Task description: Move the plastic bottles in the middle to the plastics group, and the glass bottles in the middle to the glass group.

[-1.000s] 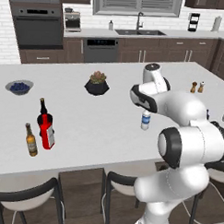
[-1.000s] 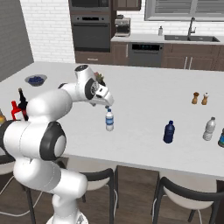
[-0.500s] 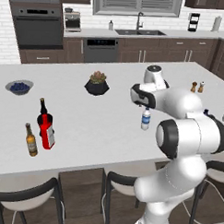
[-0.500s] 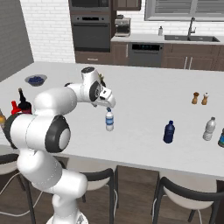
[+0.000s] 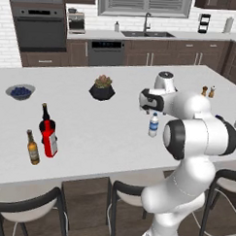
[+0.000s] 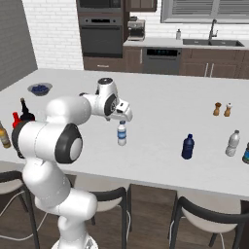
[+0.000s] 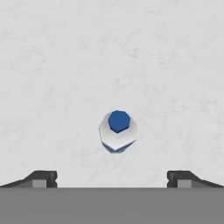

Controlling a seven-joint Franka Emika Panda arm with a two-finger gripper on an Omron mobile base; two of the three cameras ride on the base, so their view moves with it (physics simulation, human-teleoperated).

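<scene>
The arm is glossy white, built of rounded, bulbous links with dark grey discs at the joints. Its white wrist housing carries black trim. Two small dark, squared finger tips end the hand.

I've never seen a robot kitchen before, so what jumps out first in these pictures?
A big white robot arm bends over a long white counter, its open gripper hanging just above a small clear water bottle standing upright in the middle. At the counter's left end a dark bottle, a red bottle and an amber bottle cluster together.
</scene>
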